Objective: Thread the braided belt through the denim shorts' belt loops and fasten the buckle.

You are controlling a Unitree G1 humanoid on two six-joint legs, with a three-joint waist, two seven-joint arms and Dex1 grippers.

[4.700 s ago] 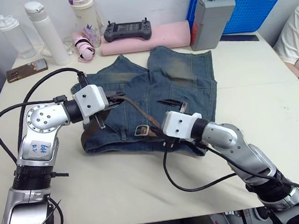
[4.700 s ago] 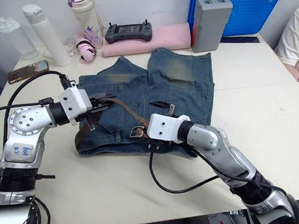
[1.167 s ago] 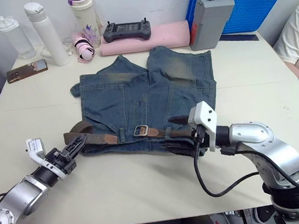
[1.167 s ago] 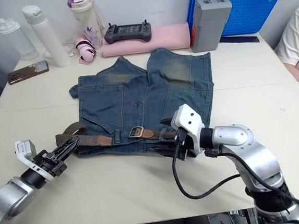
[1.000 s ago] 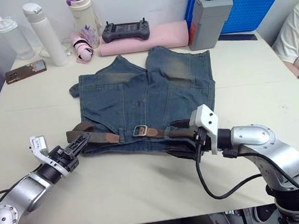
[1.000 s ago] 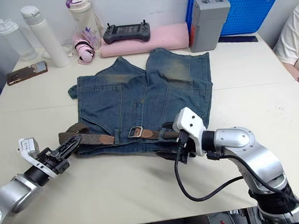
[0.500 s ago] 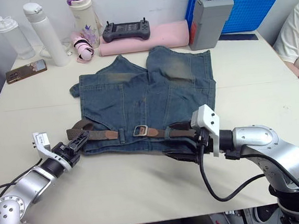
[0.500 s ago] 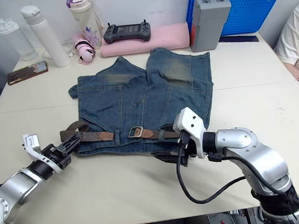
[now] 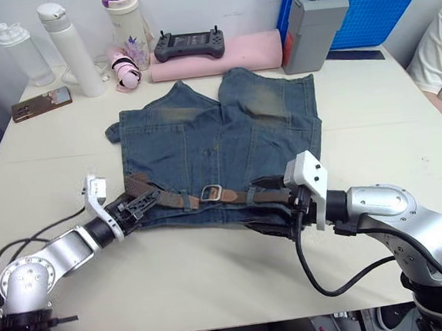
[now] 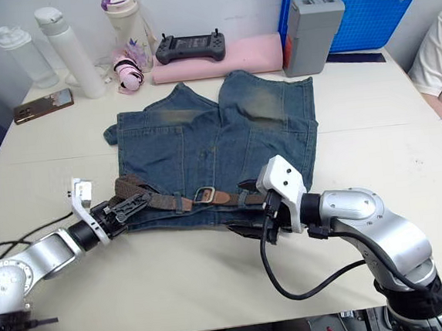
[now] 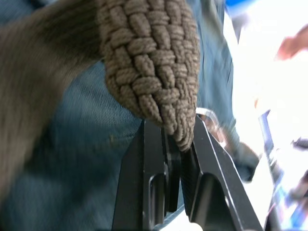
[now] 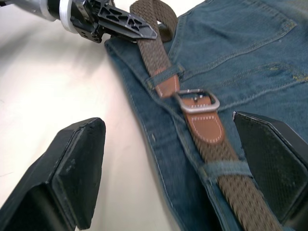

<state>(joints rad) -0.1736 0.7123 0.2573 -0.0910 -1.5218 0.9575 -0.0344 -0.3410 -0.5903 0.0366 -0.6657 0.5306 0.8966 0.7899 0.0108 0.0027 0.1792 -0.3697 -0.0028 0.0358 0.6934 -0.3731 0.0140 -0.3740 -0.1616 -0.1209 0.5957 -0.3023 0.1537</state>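
- The faded blue-grey denim shorts [image 9: 223,146] are lying flat on the pale table [image 9: 374,144], with the waistband turned toward the two claws and the legs pointing away from them.
- The long dark brown braided belt [image 12: 154,53] is lying along this waistband, and it is being passed under a short blue denim belt loop [image 12: 166,76] just beside the flat brown leather tip.
- The small silver rectangular buckle [image 12: 196,101] is resting on the belt between the two claws; the brown leather tip is lying just short of its frame.
- The left gripper [image 9: 141,206] is being kept at the corner of the waistband, and its two black fingers [image 11: 156,168] are pressed narrowly on a folded part of the woven strap, which is bulging just in front of the fingertips.
- The loose loop of the belt is curling up just beyond this claw, on the denim.
- The right gripper [image 10: 249,205] is being held well above the edge of the waistband, near the other side of the buckle.
- Its two black fingers [image 12: 79,163] are spread wide, with the belt and the waistband lying between them and nothing being held.
- A second denim loop [image 12: 226,168] is crossing the strap close in front of the right claw.
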